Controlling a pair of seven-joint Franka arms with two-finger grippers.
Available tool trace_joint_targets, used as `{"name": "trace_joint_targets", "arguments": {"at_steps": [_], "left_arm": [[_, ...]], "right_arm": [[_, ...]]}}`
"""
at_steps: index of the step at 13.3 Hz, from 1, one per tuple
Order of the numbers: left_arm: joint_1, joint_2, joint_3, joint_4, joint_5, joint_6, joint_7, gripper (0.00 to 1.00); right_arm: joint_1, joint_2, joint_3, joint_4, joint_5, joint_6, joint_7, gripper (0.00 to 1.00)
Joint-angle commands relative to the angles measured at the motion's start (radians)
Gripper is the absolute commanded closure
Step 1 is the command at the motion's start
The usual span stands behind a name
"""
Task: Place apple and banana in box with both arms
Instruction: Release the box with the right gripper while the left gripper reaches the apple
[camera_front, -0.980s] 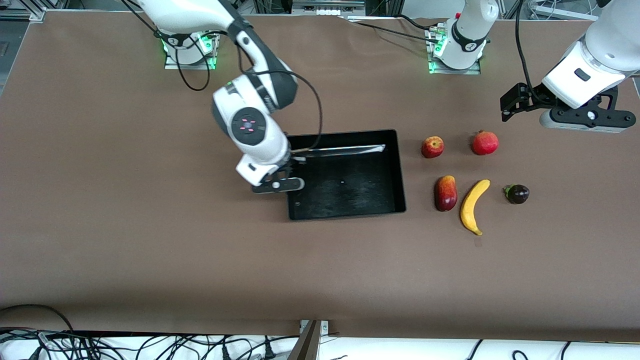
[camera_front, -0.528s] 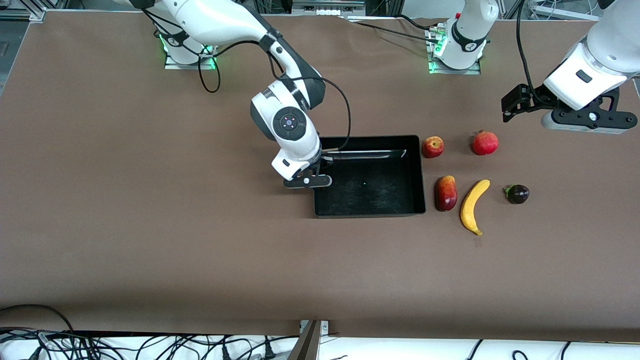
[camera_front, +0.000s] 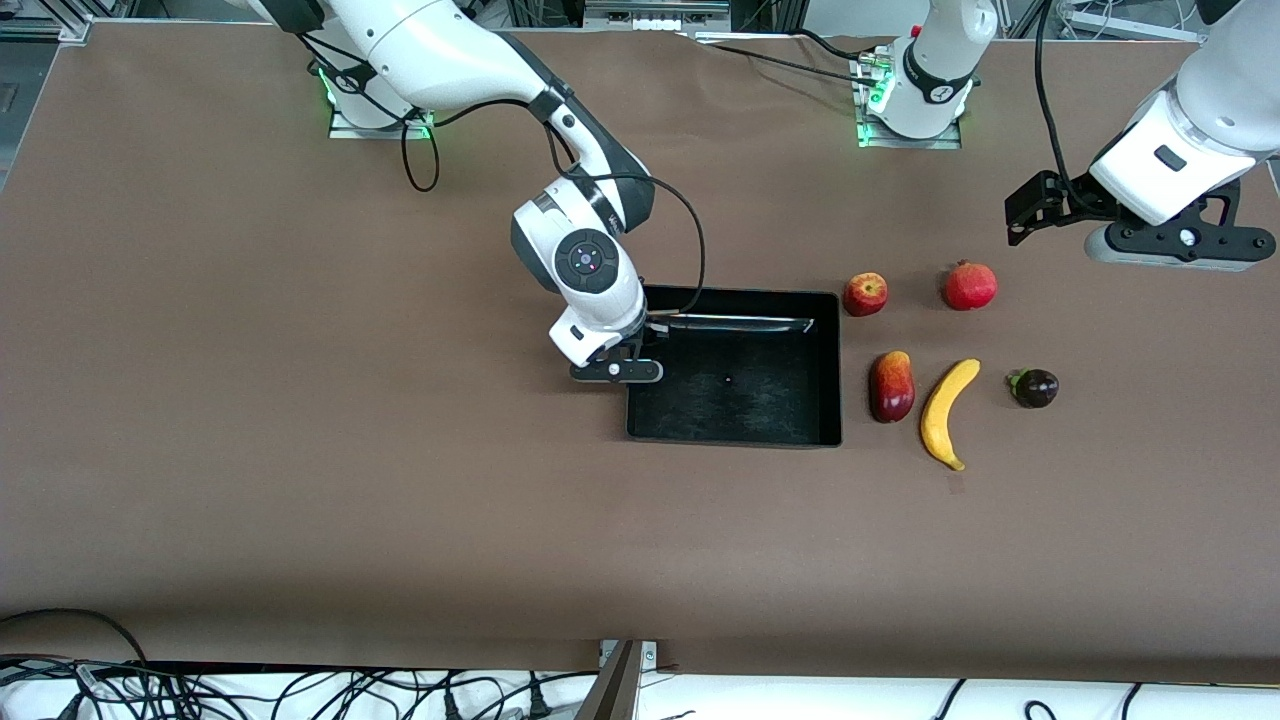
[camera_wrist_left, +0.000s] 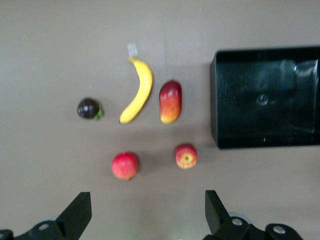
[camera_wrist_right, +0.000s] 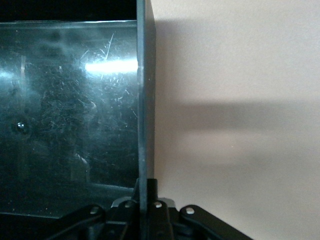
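The right gripper (camera_front: 632, 352) is clamped on the wall of the black box (camera_front: 735, 436) at the box's end toward the right arm; the right wrist view shows the thin wall (camera_wrist_right: 145, 100) running up from between its closed fingers. Compared with a second ago, the box has been carried above the table toward the left arm's end and lowered, and in the last half second it has also moved slightly nearer the front camera. Its end wall now sits just beside the red-yellow mango (camera_front: 891, 386), and its corner lies near the apple (camera_front: 865, 294).

The apple rests on the brown table (camera_front: 300, 450), in the same spot as before, farther from the front camera than the mango. The banana (camera_front: 946, 412) lies just beside the mango, unmoved, with the pomegranate (camera_front: 970, 286) farther from the camera and a small dark purple fruit (camera_front: 1034, 388) toward the left arm's end.

The left gripper (camera_wrist_left: 145, 212) hangs with its fingers spread wide and empty, up in the air over the table near the pomegranate, hardly shifted since the earlier frames.
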Motion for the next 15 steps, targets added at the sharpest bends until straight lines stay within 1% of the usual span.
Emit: {"name": "trace_joint_targets", "arguments": {"at_steps": [1, 2, 3, 4, 5, 6, 7, 9, 11, 12, 13, 14, 15], "left_arm": [[-0.013, 0.121, -0.015, 0.031, -0.006, -0.16, 0.002, 0.0], [-0.015, 0.145, -0.026, 0.014, -0.005, -0.158, -0.001, 0.0], [-0.016, 0.152, -0.041, -0.033, -0.003, -0.144, -0.026, 0.0], [-0.015, 0.144, -0.071, -0.103, 0.0, -0.103, -0.076, 0.0], [-0.012, 0.111, -0.104, -0.2, 0.011, -0.045, -0.121, 0.0], [-0.012, 0.068, -0.14, -0.304, 0.036, 0.05, -0.135, 0.0], [-0.006, 0.03, -0.164, -0.396, 0.055, 0.146, -0.136, 0.0], [-0.003, -0.015, -0.167, -0.556, 0.057, 0.337, -0.123, 0.0], [-0.007, -0.02, -0.168, -0.654, 0.058, 0.46, -0.113, 0.0], [-0.007, -0.023, -0.196, -0.708, 0.076, 0.538, -0.094, 0.0], [0.003, -0.023, -0.211, -0.75, 0.118, 0.607, -0.075, 0.0], [0.004, -0.022, -0.211, -0.786, 0.136, 0.671, -0.064, 0.0], [0.001, -0.021, -0.213, -0.826, 0.141, 0.734, -0.063, 0.0]], "right_arm": [[0.02, 0.011, -0.009, 0.033, 0.002, 0.004, 0.015, 1.0], [0.018, 0.01, -0.012, 0.033, 0.002, 0.006, 0.011, 0.82], [0.018, 0.003, -0.015, 0.033, -0.002, 0.006, 0.007, 0.22], [0.02, -0.003, -0.018, 0.034, -0.043, 0.004, -0.002, 0.0], [0.015, -0.019, -0.024, 0.039, -0.069, -0.007, -0.008, 0.0], [0.012, -0.047, -0.027, 0.039, -0.07, -0.013, -0.009, 0.0], [0.006, -0.078, -0.039, 0.039, -0.071, -0.051, -0.009, 0.0], [0.001, -0.148, -0.104, 0.042, -0.073, -0.166, -0.016, 0.0], [-0.008, -0.223, -0.177, 0.04, -0.064, -0.235, -0.03, 0.0], [-0.014, -0.262, -0.209, 0.04, -0.061, -0.273, -0.076, 0.0], [-0.031, -0.297, -0.231, 0.037, -0.058, -0.313, -0.134, 0.0], [-0.049, -0.328, -0.242, 0.037, -0.056, -0.356, -0.172, 0.0], [-0.072, -0.358, -0.242, 0.037, -0.056, -0.397, -0.174, 0.0]]}}
